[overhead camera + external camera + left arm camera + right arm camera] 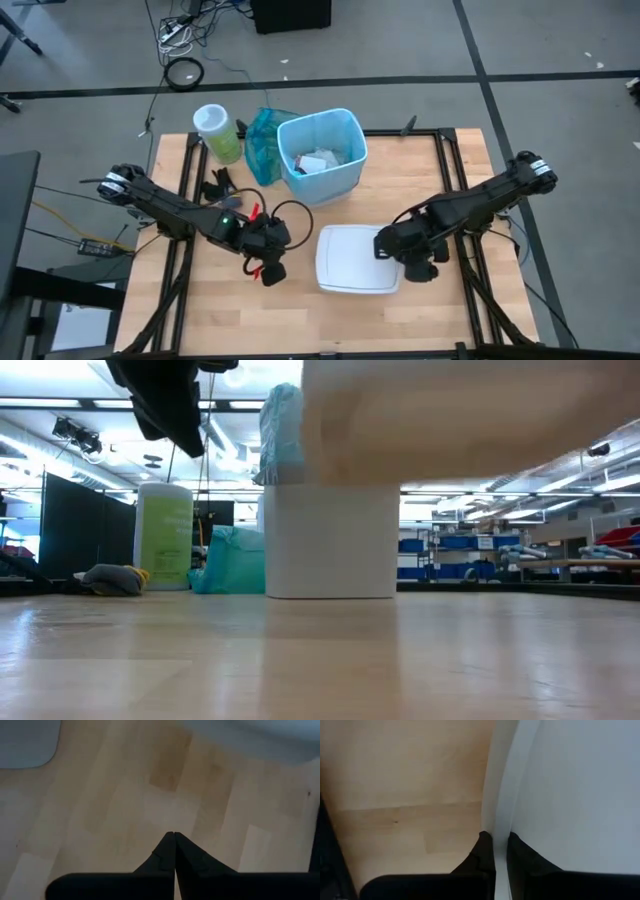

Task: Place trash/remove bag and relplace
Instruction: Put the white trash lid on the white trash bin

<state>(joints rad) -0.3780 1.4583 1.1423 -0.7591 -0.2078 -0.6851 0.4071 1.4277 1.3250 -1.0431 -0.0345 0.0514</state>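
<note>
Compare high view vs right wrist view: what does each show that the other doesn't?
Only high: the bin with the bag lining it and trash inside, the green canister, the teal bag, and the left tool shut over bare table. Only right wrist: the right tool shut on the white lid's rim. Both: lid and tabletop.

The back of the surface (420, 190) is crowded: a green canister (217, 133), a teal bag (265, 145) and the lined bin (322, 153) stand close together. A white lid (352, 258) fills the front middle. Bare wood lies open right of the bin and along the front edge.
</note>
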